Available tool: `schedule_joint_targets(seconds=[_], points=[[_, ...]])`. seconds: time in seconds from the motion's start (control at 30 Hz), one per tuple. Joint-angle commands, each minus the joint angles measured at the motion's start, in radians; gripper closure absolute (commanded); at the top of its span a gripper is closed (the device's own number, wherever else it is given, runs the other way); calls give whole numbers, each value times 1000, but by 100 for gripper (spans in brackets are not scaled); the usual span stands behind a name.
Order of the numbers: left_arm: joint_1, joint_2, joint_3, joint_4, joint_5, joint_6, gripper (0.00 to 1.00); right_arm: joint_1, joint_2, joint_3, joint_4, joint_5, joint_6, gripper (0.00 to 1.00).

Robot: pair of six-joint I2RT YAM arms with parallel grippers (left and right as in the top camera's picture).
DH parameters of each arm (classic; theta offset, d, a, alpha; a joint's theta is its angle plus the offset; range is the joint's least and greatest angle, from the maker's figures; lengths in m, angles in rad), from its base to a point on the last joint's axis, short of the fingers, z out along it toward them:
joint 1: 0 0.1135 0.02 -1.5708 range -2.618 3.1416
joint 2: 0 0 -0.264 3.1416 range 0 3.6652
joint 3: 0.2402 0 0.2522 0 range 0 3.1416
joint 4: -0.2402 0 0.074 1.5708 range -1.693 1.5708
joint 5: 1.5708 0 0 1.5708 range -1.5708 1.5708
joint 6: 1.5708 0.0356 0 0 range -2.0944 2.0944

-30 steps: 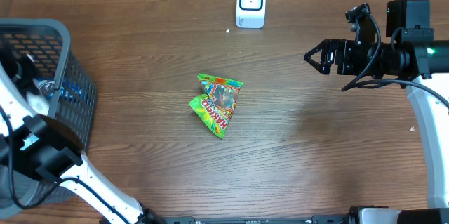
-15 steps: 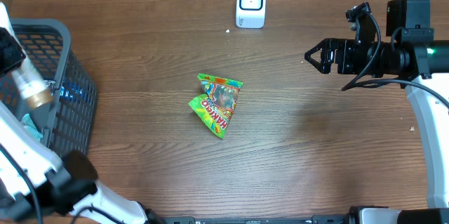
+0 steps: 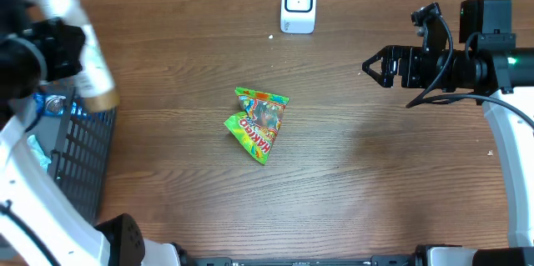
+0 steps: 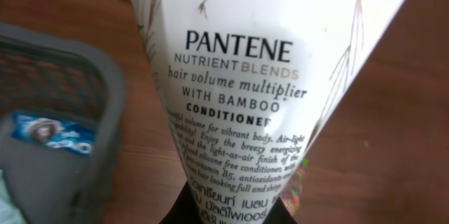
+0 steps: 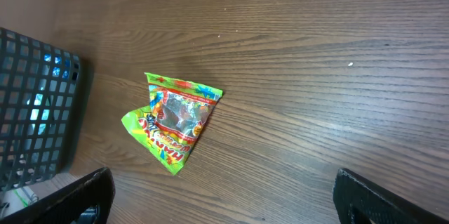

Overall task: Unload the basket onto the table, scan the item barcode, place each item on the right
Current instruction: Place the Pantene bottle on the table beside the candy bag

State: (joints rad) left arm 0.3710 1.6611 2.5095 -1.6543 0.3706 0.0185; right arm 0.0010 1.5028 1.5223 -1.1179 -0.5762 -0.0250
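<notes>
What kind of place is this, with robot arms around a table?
Probably a mock shop checkout: a small white scanner on the wooden table, a grey plastic basket at one side, and shop goods, a candy bag and a conditioner tube.

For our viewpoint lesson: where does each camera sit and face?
Overhead: above the table, looking down; left arm, right arm, candy bag, scanner.
Left wrist: on left arm, facing conditioner tube in left tool.
Right wrist: on right arm, facing the candy bag; fingers of open right tool at corners.
Shared: overhead also shows that bag.
</notes>
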Motion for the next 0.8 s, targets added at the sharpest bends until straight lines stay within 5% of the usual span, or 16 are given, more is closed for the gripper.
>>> schedule_joint_targets(seconds=[0.0,0.27,0.77], points=[[-109,37,-68,5,-69,10,96,5,-3,19,6,-2,3,0],[-277,160,-326,16,-320,-139,96,5,-3,19,5,-2,3,0],[-447,512,-578,268,-292,-163,96,5,-3,19,-2,-2,3,0]])
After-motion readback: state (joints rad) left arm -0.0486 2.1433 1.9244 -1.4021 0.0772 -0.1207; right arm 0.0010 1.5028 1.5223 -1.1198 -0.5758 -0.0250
